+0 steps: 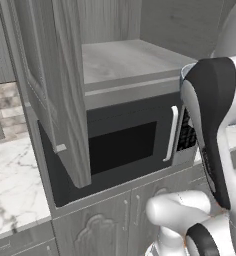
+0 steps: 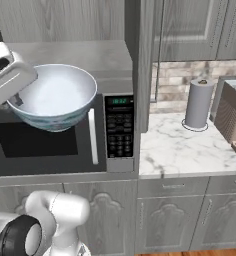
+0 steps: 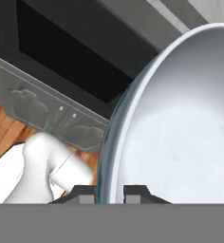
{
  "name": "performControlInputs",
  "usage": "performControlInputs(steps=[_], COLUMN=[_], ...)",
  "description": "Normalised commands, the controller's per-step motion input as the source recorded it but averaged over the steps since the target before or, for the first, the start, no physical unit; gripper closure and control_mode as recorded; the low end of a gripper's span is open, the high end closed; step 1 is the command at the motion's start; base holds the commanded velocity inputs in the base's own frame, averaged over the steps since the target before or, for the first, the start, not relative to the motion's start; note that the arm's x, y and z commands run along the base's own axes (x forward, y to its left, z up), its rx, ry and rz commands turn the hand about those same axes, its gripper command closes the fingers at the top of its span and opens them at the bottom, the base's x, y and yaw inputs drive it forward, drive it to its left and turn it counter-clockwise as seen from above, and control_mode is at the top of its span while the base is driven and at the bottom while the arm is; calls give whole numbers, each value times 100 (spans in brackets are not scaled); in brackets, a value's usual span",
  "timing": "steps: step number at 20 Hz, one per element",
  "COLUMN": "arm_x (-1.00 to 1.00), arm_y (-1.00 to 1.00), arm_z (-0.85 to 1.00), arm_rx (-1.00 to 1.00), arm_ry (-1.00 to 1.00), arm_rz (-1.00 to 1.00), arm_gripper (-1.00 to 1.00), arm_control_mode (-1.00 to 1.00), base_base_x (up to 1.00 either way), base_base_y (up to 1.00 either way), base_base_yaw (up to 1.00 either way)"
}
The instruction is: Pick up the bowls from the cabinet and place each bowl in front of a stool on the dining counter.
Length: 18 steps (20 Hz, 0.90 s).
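Gripper [image 3: 109,192] was clamped on the bowl [image 2: 52,97] rim, bowl out of the cabinet [image 1: 130,60], hanging in front of the microwave [image 2: 65,135]. Carry and placement at the counter were both left; second bowl's status unknown.

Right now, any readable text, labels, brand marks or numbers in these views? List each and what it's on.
Microwave display: green digits, too blurred to read.
Microwave keypad: rows of button markings, too small to read.
Bowl, paper towel roll, cabinet door: no text.
No brand marks legible anywhere.
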Motion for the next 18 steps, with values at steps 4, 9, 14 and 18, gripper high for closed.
performControlInputs(steps=[4, 9, 14, 18], arm_x=[0, -2, -3, 0], arm_y=[-2, 0, 0, 0], arm_z=[-42, -64, -50, -27], arm_rx=[-3, -7, -10, -7], arm_ry=[23, 9, -1, -1], arm_rz=[-4, 0, 0, 0], arm_gripper=[100, 100, 100, 100], arm_control_mode=[-100, -100, -100, -100], base_base_x=[0, 0, 0, 0], base_base_y=[0, 0, 0, 0], base_base_yaw=[0, 0, 0, 0])
